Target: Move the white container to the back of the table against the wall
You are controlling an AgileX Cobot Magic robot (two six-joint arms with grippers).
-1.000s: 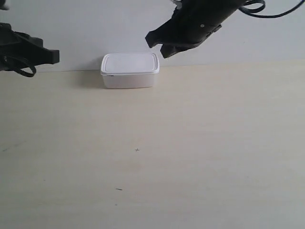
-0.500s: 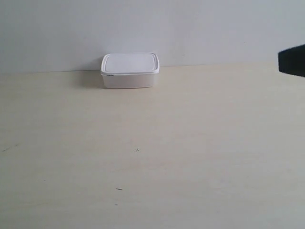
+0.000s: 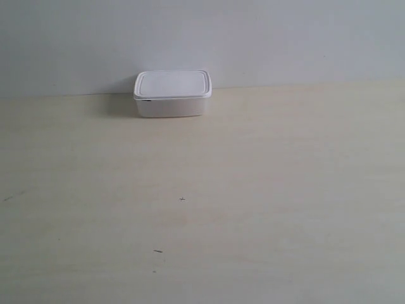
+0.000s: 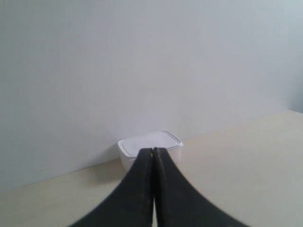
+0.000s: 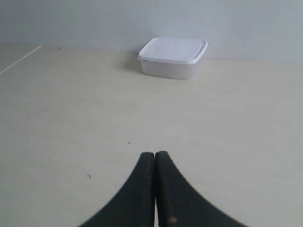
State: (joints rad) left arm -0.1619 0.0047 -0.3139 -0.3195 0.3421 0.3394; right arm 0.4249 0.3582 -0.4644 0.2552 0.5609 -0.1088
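Observation:
The white container (image 3: pixel 172 94) rests lidded on the table (image 3: pixel 253 190), its back side against the wall (image 3: pixel 253 38). No arm shows in the exterior view. My left gripper (image 4: pixel 153 150) is shut and empty, well short of the white container (image 4: pixel 156 142), which shows just past its tips. My right gripper (image 5: pixel 155 154) is also shut on nothing, far back over the table from the white container (image 5: pixel 173 56).
A few tiny dark specks (image 3: pixel 182 199) mark the cream tabletop. The table's side edge (image 5: pixel 21 59) shows as a pale line in the right wrist view.
Both arms have pulled out of the exterior view: the one at its left left first, then the one at its right. The container has not moved.

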